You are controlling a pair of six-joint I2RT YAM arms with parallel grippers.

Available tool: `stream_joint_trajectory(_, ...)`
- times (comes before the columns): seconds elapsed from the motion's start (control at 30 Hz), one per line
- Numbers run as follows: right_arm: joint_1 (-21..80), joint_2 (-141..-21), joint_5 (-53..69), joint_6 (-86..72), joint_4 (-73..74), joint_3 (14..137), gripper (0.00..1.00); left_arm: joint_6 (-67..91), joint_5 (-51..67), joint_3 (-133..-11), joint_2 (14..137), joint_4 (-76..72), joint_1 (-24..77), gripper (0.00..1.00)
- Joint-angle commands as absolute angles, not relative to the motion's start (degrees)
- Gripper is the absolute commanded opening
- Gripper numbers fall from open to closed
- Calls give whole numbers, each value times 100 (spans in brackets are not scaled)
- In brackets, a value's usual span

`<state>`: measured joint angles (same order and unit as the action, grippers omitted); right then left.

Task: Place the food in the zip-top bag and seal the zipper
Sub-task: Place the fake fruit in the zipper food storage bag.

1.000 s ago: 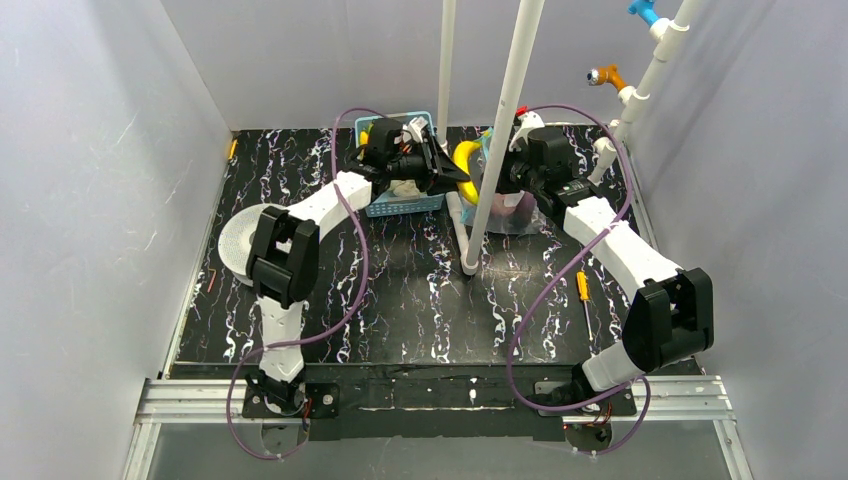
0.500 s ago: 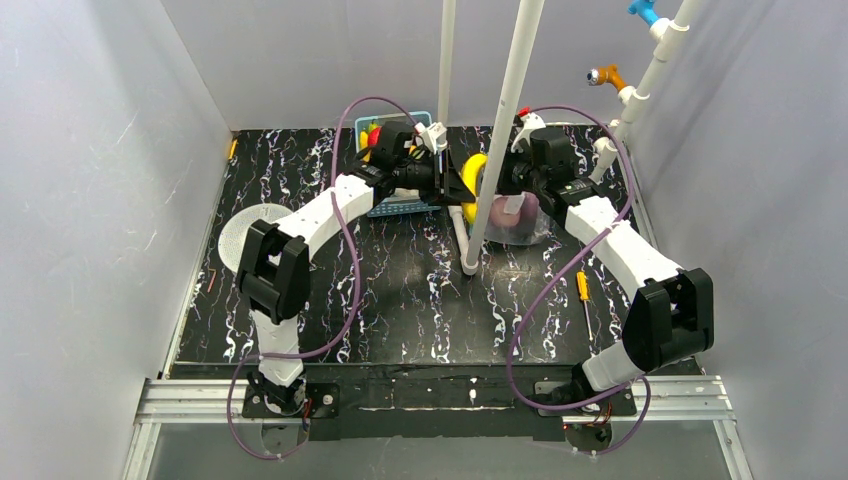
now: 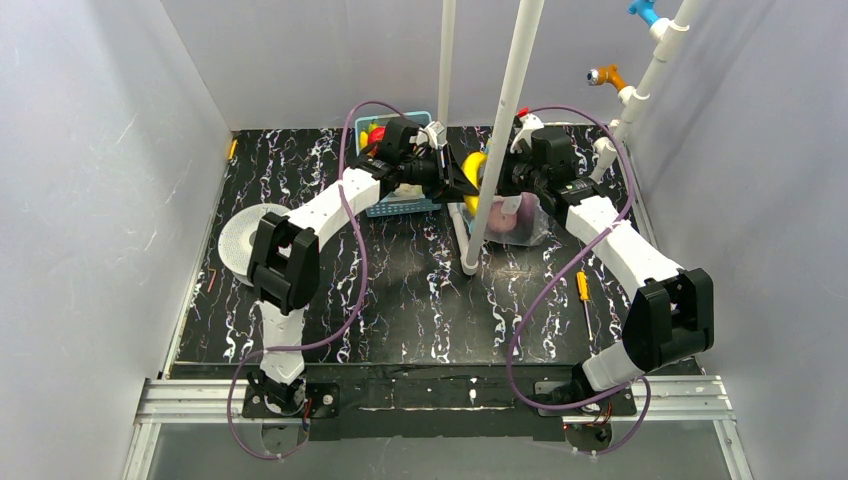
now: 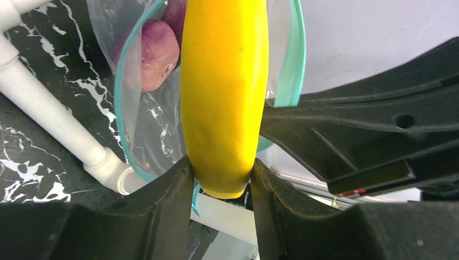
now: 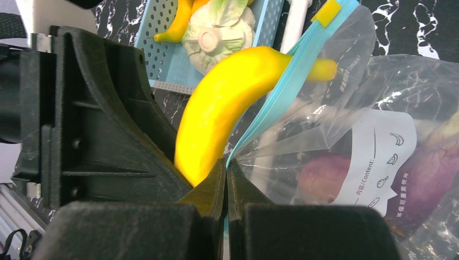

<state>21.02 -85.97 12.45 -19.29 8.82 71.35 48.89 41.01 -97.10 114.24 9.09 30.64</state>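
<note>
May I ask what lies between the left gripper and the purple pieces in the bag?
The banana, held by the left gripper, spans it, passing through the zipper toward the purple pieces; left wrist view shows this.

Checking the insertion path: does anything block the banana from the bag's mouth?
Nothing visible does. The banana, held in the left gripper, points into the open loop of the zipper; the right gripper pinches that rim.

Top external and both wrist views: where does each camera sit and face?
Top external: above and behind, looking down; left arm and right arm show.
Left wrist: faces the mouth of the zip-top bag; the left end effector grips the banana.
Right wrist: faces the basket; the right end effector pinches the zipper.
All share the banana.
</note>
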Motion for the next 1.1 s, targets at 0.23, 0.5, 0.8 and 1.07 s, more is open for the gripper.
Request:
stream_joint_trajectory(0.23,2101,-8453,1698,-1808,707,7338,1,3279,3031,-9410,10756,1365,3157,0)
stream_joint_trajectory(0.5,2092,-8568,2115,-1613,703,7399,1,2310,3496,-9808,10715,1905,3114,1)
stream_joint_trajectory(0.8,2096,-8685,2637,-1550,590,7404,1,1951,4054,-10244,10731,2385,2716,6)
stream_joint_trajectory(1.07,2092,-8787,2784,-1507,607,7455,1,2098,4711,-10296,10793,2538,2523,7)
